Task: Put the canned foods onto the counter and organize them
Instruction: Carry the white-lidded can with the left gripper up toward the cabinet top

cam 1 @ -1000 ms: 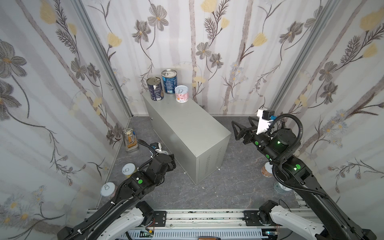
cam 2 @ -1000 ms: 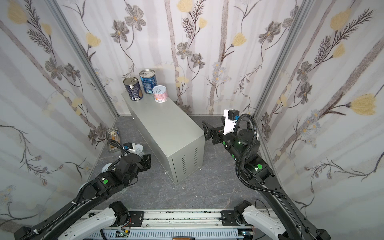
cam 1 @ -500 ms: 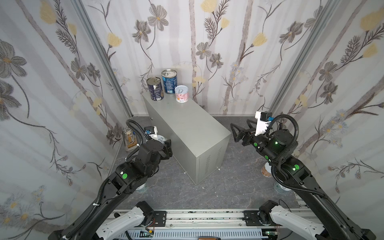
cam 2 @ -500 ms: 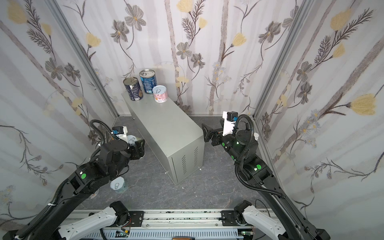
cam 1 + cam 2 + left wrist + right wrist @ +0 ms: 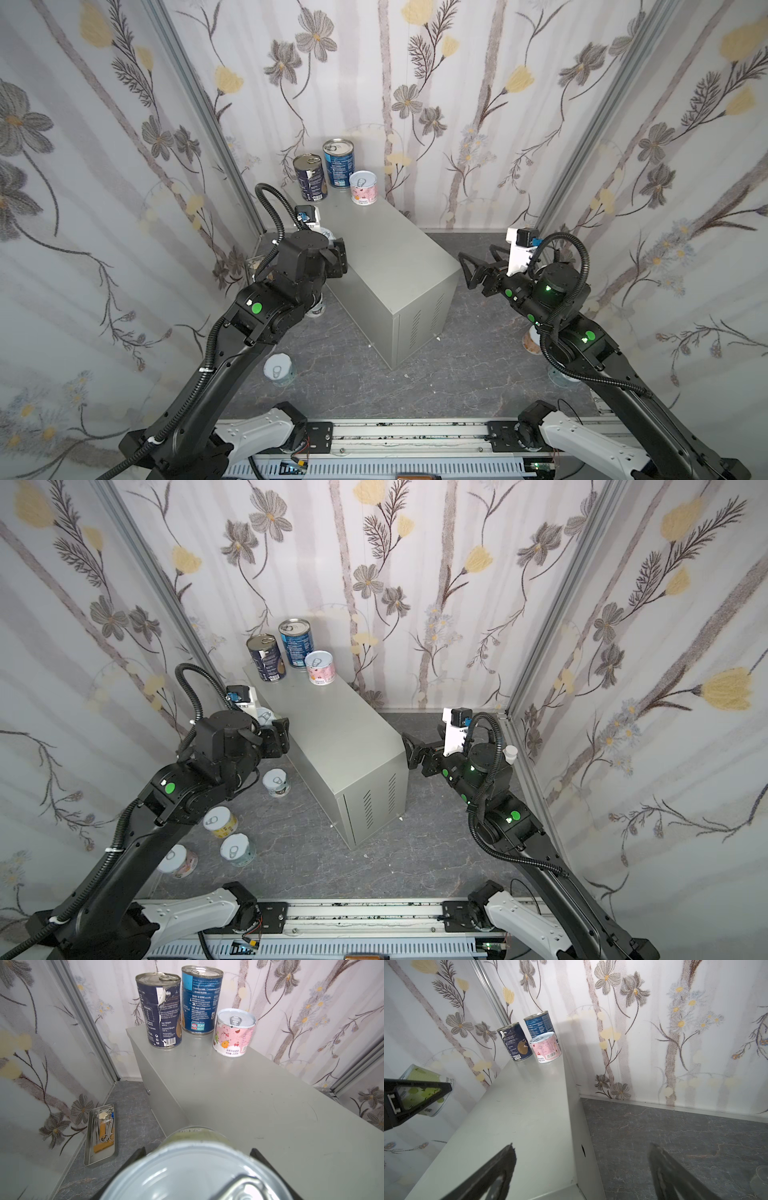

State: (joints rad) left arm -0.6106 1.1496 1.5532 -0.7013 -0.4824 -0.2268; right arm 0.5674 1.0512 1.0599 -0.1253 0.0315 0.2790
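Observation:
My left gripper is shut on a short green-labelled can, held in the air at the counter's left edge, a little above its top. The same can shows in the right wrist view. Two tall dark blue cans and a pink short can stand at the counter's far end. Several short cans stand on the floor left of the counter. My right gripper hangs open and empty beside the counter's right side.
A metal tray of tools lies on the floor by the left wall. A white pill bottle stands in the right corner, and a glass cup sits on the floor. Two more cans sit under the right arm.
My left arm has risen from the floor with the green can, up to the counter's left edge. The right gripper has shifted slightly and stays open.

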